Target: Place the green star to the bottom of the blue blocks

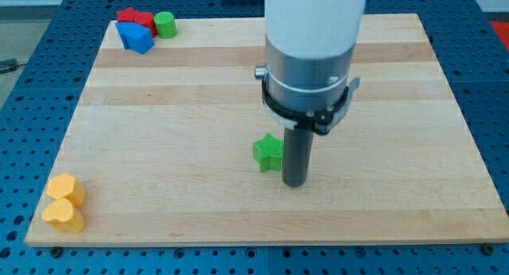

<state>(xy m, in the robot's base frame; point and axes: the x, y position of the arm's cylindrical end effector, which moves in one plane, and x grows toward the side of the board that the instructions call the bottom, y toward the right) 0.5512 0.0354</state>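
Green star (268,152): bright green, small, pointed arms, flat on the wooden board (159,148), near centre.
My tip (295,183): plain rod, no claw; just right of the star.
Blue blocks (135,37): far left corner.

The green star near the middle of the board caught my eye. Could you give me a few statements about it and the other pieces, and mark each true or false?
1. My tip stands just to the view's right of the green star. True.
2. The green star already sits beside the blue block. False: the blue block is far off at the view's top left corner, and the star is near the middle.
3. Two yellow blocks lie at the view's bottom left corner of the wooden board. True.
4. The green cylinder lies next to the yellow blocks. False: it is at the view's top left, by the red blocks.
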